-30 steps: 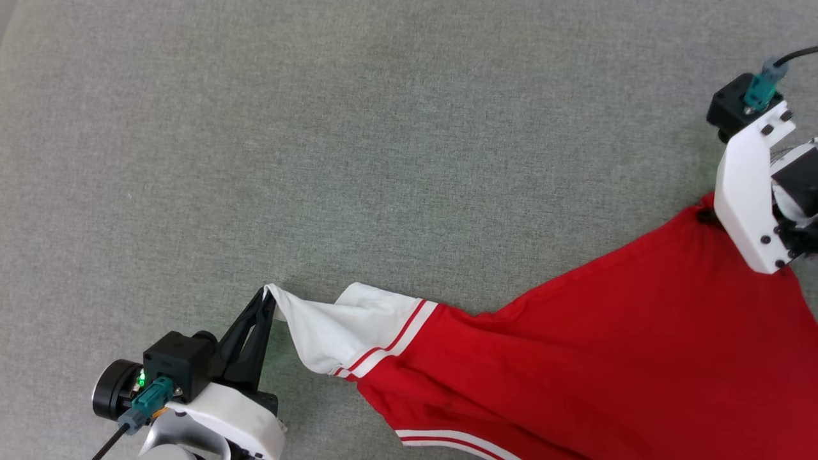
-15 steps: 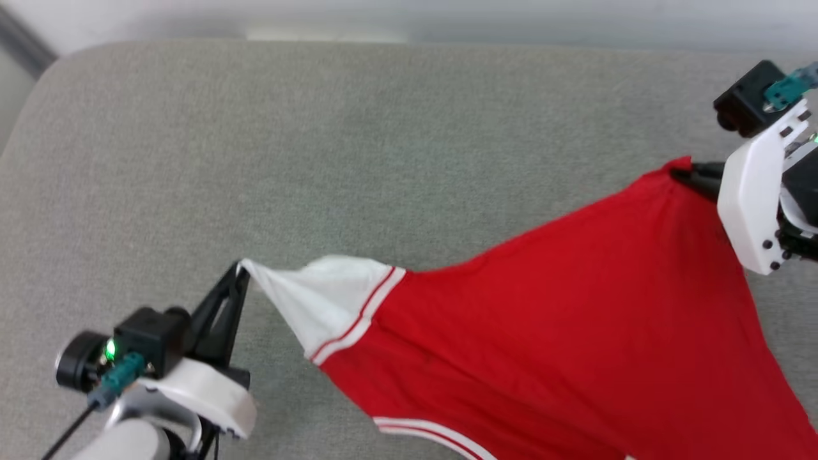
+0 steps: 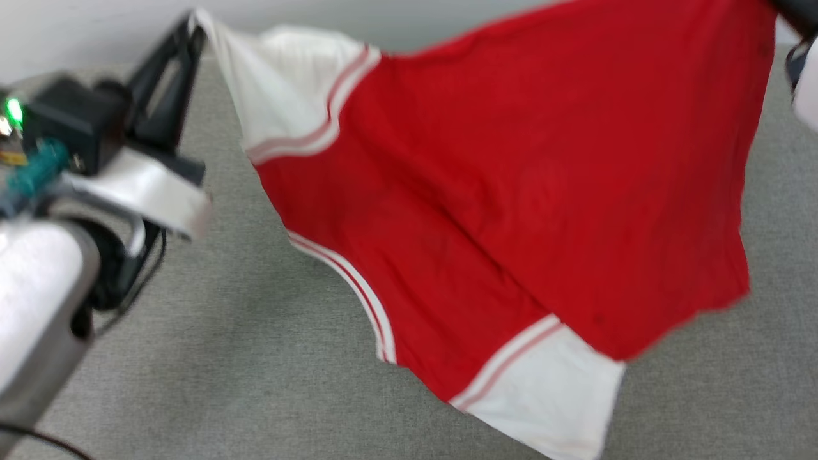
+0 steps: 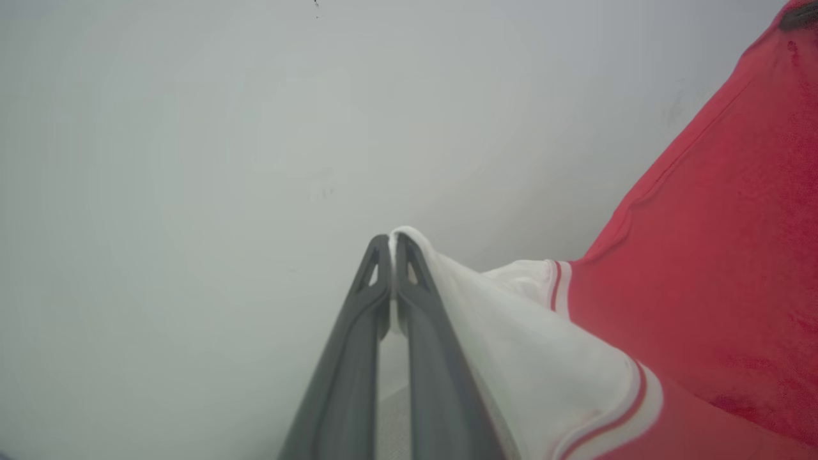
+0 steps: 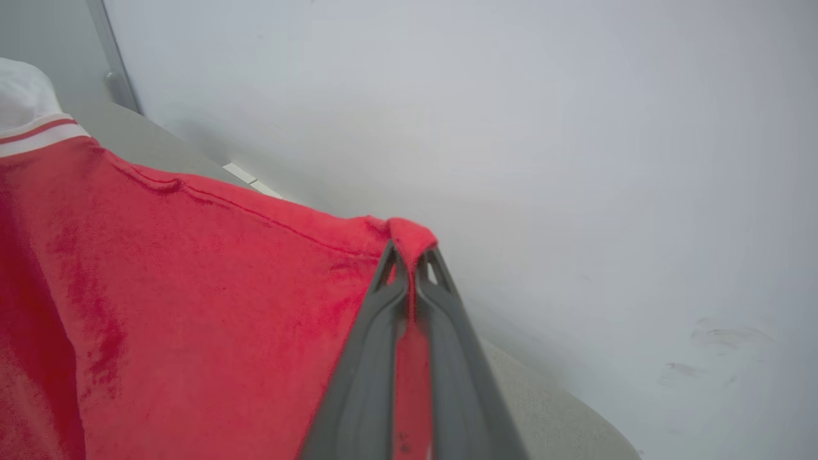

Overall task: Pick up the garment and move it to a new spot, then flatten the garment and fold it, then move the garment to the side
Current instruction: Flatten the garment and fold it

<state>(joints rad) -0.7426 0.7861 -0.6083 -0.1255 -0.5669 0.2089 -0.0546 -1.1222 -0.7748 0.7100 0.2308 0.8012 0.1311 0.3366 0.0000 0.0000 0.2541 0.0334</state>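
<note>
The garment is a red shirt with white sleeves and striped trim, hanging in the air above the grey surface, stretched between both arms. My left gripper at the upper left is shut on the tip of one white sleeve; its fingers pinch the cloth at their tips. My right gripper is shut on a red corner of the garment. The other white sleeve dangles at the bottom. No lettering shows on this side.
A grey fabric-covered surface lies below the hanging cloth. A pale wall stands close behind it, with a dark vertical strip at its left end.
Both grippers have risen with the garment, lifting it off the surface so it now hangs spread between them. The head camera has tilted up as well.
</note>
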